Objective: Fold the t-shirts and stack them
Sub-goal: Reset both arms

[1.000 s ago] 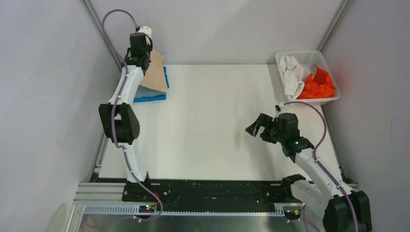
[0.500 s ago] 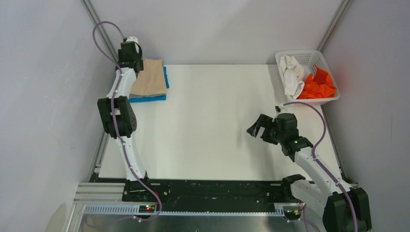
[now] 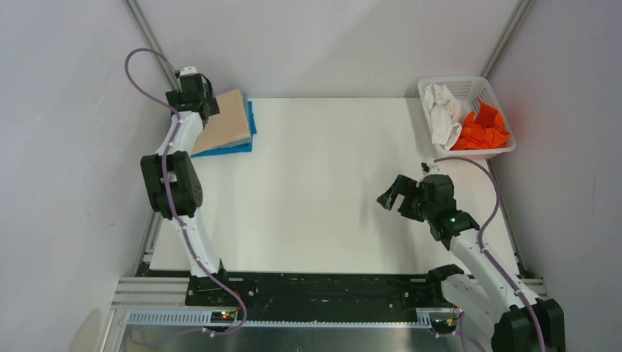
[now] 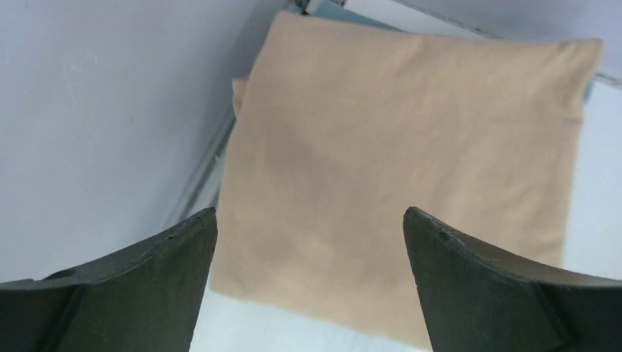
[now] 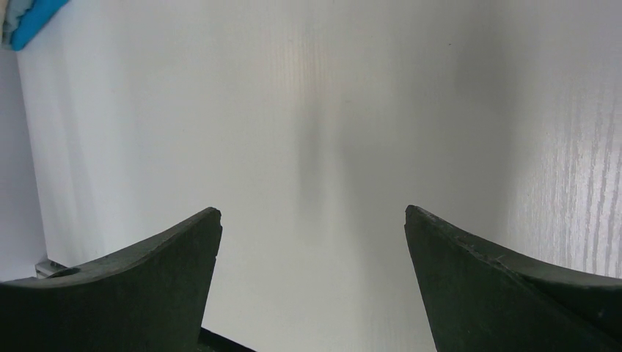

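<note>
A folded tan t-shirt (image 3: 229,119) lies on top of a grey-blue one, with a bright blue one (image 3: 236,149) beneath, at the table's far left corner. My left gripper (image 3: 202,108) hovers over the tan shirt's left edge, open and holding nothing. In the left wrist view the tan t-shirt (image 4: 411,161) fills the space beyond my left gripper (image 4: 308,220), whose jaws stand wide apart. A white t-shirt (image 3: 442,111) and an orange t-shirt (image 3: 483,130) lie crumpled in the basket. My right gripper (image 3: 389,196) hangs open over bare table (image 5: 315,110), its jaws (image 5: 312,220) empty.
The white lattice basket (image 3: 469,82) stands at the far right corner. Grey walls and metal frame posts close in the table on the left, back and right. A corner of the bright blue shirt (image 5: 29,15) shows in the right wrist view.
My left gripper opened and let go of the tan shirt, which dropped flat onto the grey-blue one; the left arm sank and drew back toward the near edge. The right arm barely shifted.
</note>
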Action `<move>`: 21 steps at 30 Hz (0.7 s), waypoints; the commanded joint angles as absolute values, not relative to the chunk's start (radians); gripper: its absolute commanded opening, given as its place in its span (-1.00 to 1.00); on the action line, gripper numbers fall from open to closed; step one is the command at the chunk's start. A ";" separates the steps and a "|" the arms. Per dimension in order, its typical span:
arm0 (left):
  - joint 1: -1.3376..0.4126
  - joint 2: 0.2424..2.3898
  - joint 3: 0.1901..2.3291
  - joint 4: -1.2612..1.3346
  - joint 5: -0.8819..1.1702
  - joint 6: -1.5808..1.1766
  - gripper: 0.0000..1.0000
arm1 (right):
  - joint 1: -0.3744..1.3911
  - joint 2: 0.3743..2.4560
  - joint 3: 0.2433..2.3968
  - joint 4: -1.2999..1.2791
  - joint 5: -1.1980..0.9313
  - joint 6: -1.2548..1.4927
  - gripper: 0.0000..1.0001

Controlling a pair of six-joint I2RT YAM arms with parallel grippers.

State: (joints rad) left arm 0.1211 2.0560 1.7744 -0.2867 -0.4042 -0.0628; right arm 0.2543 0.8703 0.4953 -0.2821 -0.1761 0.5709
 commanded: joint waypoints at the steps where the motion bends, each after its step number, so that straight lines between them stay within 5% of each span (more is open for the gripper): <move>1: 0.108 1.808 1.649 -0.214 -0.304 -0.243 0.99 | 0.261 0.807 0.537 -0.348 -0.141 0.593 0.99; 11: -0.319 1.163 0.964 0.033 -0.463 -0.396 0.99 | 0.292 0.666 0.497 -0.487 -0.112 0.586 0.99; 21: -0.743 0.621 0.404 -0.200 -0.646 -0.643 0.99 | 0.305 0.529 0.406 -0.523 -0.017 0.594 0.99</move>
State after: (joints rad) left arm -0.6743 0.7708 0.4808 -0.0570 -0.5201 -0.4995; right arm 0.2993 0.5648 0.4248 -0.5129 -0.0776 0.5831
